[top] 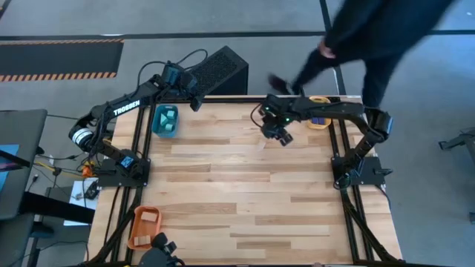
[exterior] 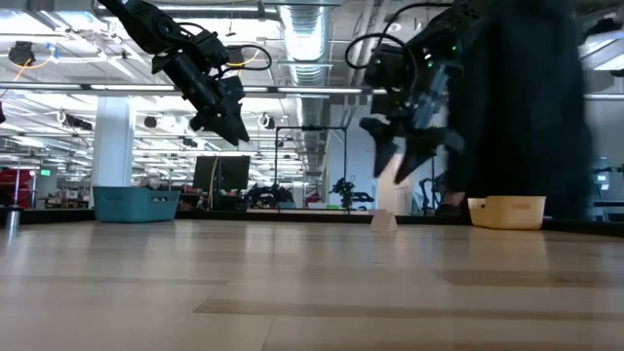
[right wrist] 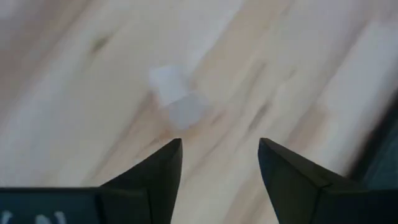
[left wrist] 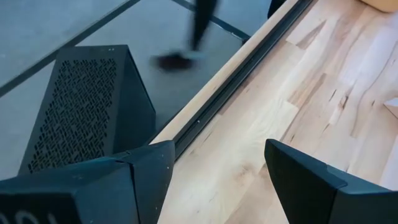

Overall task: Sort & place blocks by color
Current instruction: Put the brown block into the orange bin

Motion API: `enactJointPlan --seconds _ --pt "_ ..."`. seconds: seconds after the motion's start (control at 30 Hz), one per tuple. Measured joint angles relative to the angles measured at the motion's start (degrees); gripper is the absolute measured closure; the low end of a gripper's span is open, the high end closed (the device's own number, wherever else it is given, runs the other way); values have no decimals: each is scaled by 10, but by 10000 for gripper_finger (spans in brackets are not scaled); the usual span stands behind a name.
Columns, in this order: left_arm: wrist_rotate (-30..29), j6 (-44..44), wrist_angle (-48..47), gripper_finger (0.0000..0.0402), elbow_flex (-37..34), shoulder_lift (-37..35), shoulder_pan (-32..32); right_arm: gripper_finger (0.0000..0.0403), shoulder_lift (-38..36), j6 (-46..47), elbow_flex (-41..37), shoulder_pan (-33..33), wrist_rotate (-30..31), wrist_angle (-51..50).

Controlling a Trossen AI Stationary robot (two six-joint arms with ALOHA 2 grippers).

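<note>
A pale tan block point(exterior: 383, 220) rests on the table top near the far edge; in the right wrist view the block point(right wrist: 177, 99) shows blurred, just beyond the fingertips. My right gripper point(exterior: 405, 146) hangs open above it, pointing steeply down, with nothing between its fingers point(right wrist: 219, 146). My left gripper point(top: 197, 102) waits open at the table's far left, above the far edge point(left wrist: 217, 149), also holding nothing. A teal tray point(top: 165, 121) holds light cyan blocks. A yellow-orange tray point(top: 319, 111) holds a dark blue block point(top: 318, 120). An orange tray point(top: 145, 225) holds tan blocks.
A black perforated box point(top: 221, 70) stands on the floor just beyond the table's far edge. A person in dark clothes point(top: 371, 37) walks past behind the far right corner. Bare wood point(top: 245, 200) fills the table's middle and near part.
</note>
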Motion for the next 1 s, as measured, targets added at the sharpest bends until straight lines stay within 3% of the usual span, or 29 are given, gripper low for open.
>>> enactJointPlan --seconds 0.13,0.37,0.6,0.87,1.0 --pt "1 4 3 164 0 0 -1 158 34 -11 -2 12 0 74" --pt "1 0 5 164 0 0 -1 158 84 -32 -3 50 5 38" --pt "1 -7 4 164 0 0 -1 158 106 -51 0 49 1 90" --pt "2 -4 3 164 0 0 -2 163 148 -48 16 36 2 14" --pt "1 3 2 164 0 0 -4 180 145 -4 16 37 2 11"
